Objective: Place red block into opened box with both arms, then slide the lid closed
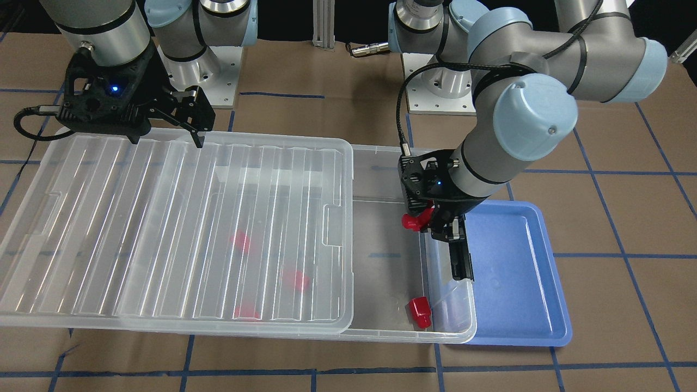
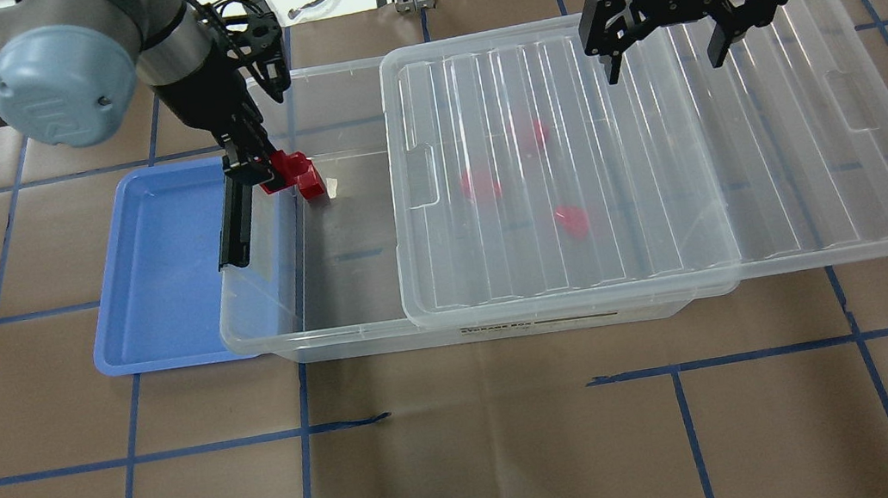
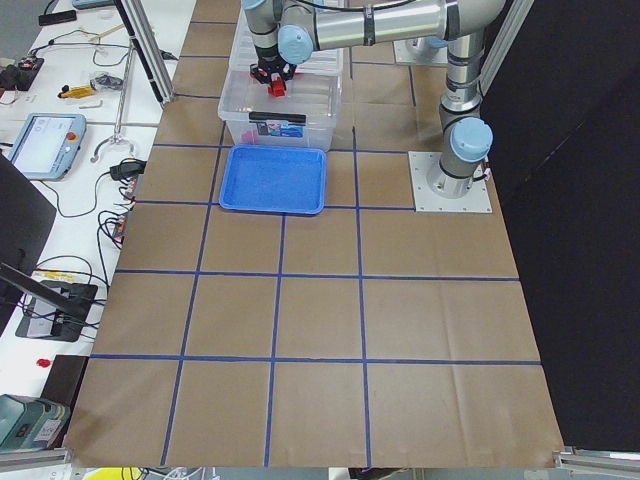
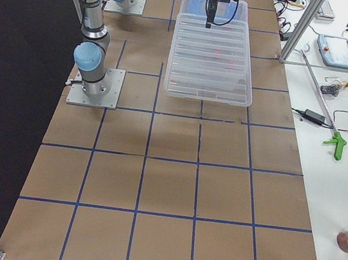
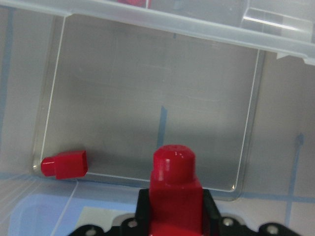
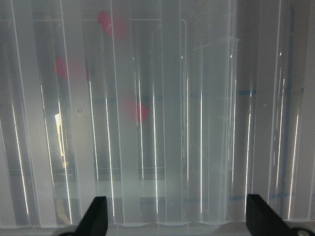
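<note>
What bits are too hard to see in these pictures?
- Three red pieces under the lid: blurred by its ribbed plastic, overhead and front views.
- Label on the box: print too small, overhead view.
- Whether the right gripper touches the lid: unclear, overhead and front views.

- We see the red block [image 5: 175,189] as glossy, smooth plastic.
- The lid [image 1: 163,228] looks to us like translucent ribbed plastic (light streaks run along its ribs).
- The box [image 2: 335,338]: clear, smooth plastic.
- The blue tray [image 1: 512,272]: plastic, soft sheen.
- The table cover [image 2: 475,470]: matt brown paper.
</note>
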Controlling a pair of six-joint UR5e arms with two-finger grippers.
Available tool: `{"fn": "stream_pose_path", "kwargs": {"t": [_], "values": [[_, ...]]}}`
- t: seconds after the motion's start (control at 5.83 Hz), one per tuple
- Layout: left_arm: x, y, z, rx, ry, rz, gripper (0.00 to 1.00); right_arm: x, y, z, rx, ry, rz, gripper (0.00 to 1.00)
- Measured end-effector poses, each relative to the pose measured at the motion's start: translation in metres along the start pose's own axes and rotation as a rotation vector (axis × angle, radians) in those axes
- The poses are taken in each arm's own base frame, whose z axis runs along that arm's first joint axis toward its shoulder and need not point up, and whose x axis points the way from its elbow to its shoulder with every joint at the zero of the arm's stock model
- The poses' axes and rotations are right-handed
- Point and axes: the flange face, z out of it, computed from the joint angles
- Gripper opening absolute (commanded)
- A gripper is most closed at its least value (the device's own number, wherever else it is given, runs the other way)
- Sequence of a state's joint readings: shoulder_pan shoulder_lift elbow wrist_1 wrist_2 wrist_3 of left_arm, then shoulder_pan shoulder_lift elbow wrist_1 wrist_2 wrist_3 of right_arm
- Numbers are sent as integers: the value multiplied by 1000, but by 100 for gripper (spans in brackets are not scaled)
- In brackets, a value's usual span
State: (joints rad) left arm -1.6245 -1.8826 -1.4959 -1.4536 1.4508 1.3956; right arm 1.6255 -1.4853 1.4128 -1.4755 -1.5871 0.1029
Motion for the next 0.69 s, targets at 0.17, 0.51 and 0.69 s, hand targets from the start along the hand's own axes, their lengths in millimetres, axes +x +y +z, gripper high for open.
{"fn": "stream_pose_path", "kwargs": {"t": [0.17, 0.51, 0.69], "values": [[-5, -7, 30, -7, 19, 10, 23, 1, 0, 0, -1, 3, 3, 100], [-2, -2, 96, 0, -26, 23, 29, 1, 0, 0, -1, 4, 3, 100], [1, 2, 126, 4, -52, 27, 55, 1, 0, 1, -2, 4, 4, 100]]}}
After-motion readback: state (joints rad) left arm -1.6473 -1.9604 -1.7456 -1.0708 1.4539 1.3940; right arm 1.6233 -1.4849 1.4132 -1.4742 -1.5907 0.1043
